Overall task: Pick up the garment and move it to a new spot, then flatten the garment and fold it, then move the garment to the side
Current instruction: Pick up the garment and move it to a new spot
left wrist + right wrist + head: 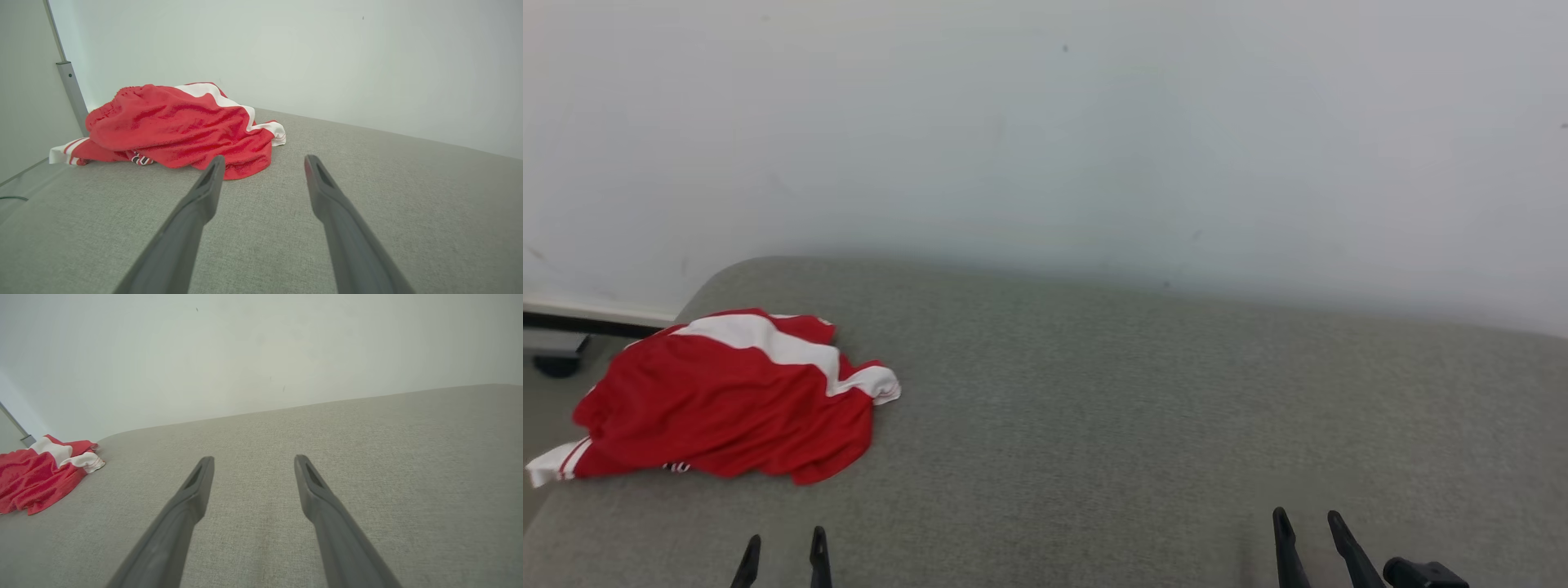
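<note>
The garment point(719, 400) is a crumpled red piece with white bands, heaped at the left end of the grey fabric surface point(1143, 425). The left wrist view has the garment point(179, 126) just beyond my fingers, and it sits far off to the left in the right wrist view. My left gripper point(784, 543) stands open near the front edge, a short way in front of the heap and apart from it. My right gripper point(1308, 521) is open at the lower right, far from the cloth. Nothing lies between either pair of fingers.
A plain white wall point(1045, 122) rises behind the grey surface. At the far left the surface ends, with floor and a dark baseboard point(572, 325) beyond. A metal post point(71, 92) stands by the wall behind the garment.
</note>
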Controlling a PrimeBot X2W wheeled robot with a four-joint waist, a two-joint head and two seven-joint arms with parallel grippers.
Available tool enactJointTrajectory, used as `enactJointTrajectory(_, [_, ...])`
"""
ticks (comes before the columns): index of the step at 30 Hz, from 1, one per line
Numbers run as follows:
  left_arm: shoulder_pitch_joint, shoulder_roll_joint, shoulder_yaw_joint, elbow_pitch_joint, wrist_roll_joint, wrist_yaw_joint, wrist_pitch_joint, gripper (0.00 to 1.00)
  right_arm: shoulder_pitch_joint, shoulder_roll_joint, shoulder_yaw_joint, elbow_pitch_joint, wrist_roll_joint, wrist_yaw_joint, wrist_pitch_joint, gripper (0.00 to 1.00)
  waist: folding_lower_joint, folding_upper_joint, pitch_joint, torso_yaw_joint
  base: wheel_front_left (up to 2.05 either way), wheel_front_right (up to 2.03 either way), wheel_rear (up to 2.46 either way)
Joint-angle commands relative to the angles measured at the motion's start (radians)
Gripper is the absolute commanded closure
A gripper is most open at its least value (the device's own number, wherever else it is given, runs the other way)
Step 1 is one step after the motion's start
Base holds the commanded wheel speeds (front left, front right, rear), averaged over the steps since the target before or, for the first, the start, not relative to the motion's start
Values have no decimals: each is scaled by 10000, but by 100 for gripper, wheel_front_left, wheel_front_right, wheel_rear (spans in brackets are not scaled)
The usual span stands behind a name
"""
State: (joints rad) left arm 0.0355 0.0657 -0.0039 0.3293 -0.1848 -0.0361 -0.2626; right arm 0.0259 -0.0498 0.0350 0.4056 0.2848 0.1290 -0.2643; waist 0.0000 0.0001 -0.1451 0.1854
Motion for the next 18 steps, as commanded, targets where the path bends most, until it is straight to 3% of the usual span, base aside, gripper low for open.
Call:
enactJointTrajectory(1, [36,105,45,-6,24,-25,-31,0,137,-9,-6,-26,71,33,-11,0,0,-1,-80,1109,0,0,0])
enactJointTrajectory(4, [128,232,205,-70,122,27,-29,0,170,-7,119,-60,260,33,-11,0,0,-1,-136,1954,0,0,0])
enactJointTrajectory(8, [266,340,801,-501,-9,270,-29,0,-379,-6,676,-52,309,33,-11,0,0,-1,281,2516,0,0,0])
enactJointTrajectory(18, [943,131,2290,-1625,-219,621,-29,0,-1688,-16,1914,573,430,33,-11,0,0,-1,925,3070,0,0,0])
